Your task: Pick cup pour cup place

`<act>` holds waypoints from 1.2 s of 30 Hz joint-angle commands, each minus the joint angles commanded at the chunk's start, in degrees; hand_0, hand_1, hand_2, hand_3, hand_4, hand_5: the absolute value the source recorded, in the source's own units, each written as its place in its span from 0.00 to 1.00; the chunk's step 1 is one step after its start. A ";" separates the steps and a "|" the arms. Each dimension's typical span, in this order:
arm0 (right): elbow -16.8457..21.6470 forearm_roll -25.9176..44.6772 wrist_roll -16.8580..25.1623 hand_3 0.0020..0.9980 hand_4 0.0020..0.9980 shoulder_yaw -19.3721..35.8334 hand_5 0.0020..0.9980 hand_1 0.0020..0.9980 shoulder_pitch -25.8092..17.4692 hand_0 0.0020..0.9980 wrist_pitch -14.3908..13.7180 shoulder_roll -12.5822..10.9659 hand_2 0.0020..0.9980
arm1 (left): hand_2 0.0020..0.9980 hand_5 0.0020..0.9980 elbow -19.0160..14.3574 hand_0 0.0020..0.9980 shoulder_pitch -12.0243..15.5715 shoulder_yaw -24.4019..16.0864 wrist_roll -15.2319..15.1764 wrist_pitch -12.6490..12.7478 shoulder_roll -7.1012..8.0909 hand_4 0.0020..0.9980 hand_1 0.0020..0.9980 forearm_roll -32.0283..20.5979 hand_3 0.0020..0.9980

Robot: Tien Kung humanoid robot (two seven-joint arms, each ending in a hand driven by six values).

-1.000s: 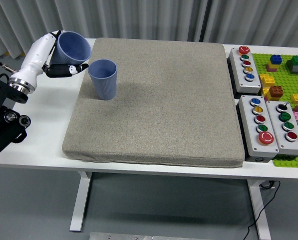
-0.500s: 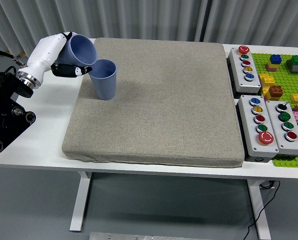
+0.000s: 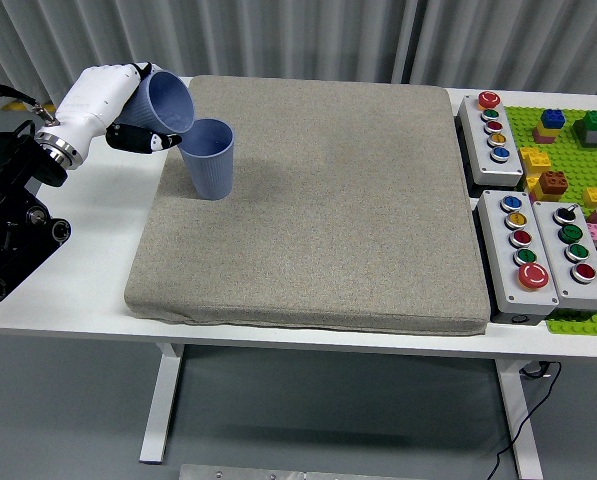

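Note:
My left hand [image 3: 128,112] is shut on a blue cup [image 3: 166,103] and holds it tilted over to the right, its mouth above the rim of a second blue cup [image 3: 208,158]. That second cup stands upright on the grey mat [image 3: 318,200] near its far left corner. I see nothing coming out of the tilted cup. The right arm is out of view.
Three grey button boxes [image 3: 493,127] [image 3: 518,252] [image 3: 576,250] stand to the right of the mat. A green baseplate with several coloured bricks [image 3: 573,140] lies at the far right. The white table [image 3: 98,240] shows bare left of the mat.
My left hand has tipped the held cup further to the right, bringing its mouth over the standing cup. The standing cup has not moved.

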 joint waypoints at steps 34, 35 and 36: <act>-0.01 0.14 0.03 0.59 0.00 -0.16 0.00 0.60 -0.16 0.64 0.00 -0.20 0.51 | 0.51 0.17 -0.04 0.58 -4.84 5.05 2.80 -5.50 1.88 0.85 0.51 7.53 0.52; -0.01 0.19 0.03 0.59 0.00 -0.19 0.00 0.60 -0.20 0.64 0.01 -0.22 0.51 | 0.51 0.17 -0.04 0.58 -4.91 5.25 2.81 -5.56 2.00 0.85 0.51 7.58 0.52; -0.01 0.19 0.03 0.59 0.00 -0.20 0.00 0.60 -0.21 0.64 0.02 -0.22 0.51 | 0.51 0.17 -0.05 0.58 -4.95 5.35 2.81 -5.59 2.05 0.85 0.51 7.59 0.52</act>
